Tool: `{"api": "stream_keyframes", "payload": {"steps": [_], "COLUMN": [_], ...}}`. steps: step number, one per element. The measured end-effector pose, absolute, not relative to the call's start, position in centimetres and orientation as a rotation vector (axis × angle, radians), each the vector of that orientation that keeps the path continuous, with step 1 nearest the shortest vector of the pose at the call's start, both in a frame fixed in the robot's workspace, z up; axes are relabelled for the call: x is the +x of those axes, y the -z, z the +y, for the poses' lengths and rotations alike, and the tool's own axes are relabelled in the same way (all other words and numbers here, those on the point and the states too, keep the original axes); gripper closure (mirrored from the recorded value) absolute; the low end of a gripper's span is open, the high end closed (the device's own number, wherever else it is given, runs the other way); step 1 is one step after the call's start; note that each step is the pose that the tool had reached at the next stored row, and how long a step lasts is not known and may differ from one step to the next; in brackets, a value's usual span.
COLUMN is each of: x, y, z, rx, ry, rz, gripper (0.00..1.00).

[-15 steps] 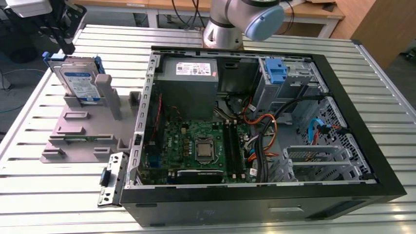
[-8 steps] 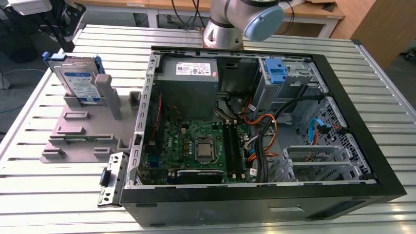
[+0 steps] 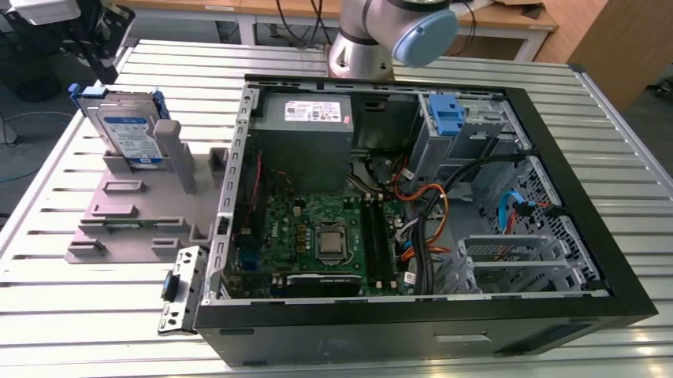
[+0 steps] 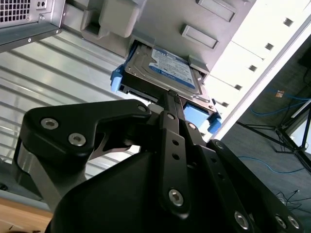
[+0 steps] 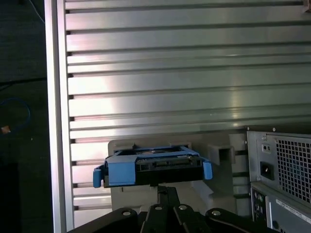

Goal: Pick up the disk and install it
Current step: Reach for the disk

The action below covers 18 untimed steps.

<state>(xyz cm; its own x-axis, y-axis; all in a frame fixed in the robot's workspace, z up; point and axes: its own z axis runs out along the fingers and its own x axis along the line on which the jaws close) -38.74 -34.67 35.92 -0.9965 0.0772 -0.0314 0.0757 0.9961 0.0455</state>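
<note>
The disk [image 3: 126,130] is a silver drive with a white-and-blue label in a blue carrier. It stands upright in a slot of the grey holder [image 3: 137,206] at the exterior view's left. The second wrist view shows the disk's [image 4: 165,68] labelled face, and the first wrist view shows the disk's [image 5: 153,166] blue carrier edge-on. In both wrist views my gripper [image 4: 171,97] [image 5: 163,188] is shut with its black fingers together, holding nothing. Its tips line up with the disk's edge; I cannot tell whether they touch it.
An open computer case [image 3: 589,197] lies beside the holder, with the motherboard [image 3: 315,236] and cables exposed. A grey power-supply box [image 3: 307,112] and a bare blue bracket [image 3: 447,114] sit along its far side. The arm's base [image 3: 363,47] stands behind the case. Ribbed metal tabletop [image 3: 63,315] surrounds everything.
</note>
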Motion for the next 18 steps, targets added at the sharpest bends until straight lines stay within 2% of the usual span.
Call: {"api": "stream_keyframes", "payload": {"steps": [18], "x": [-39.1], "y": [-34.8], "z": [-34.5], "rx": [0.104], "ry": [-0.065], "rz": [3.106], "gripper": [0.89]}}
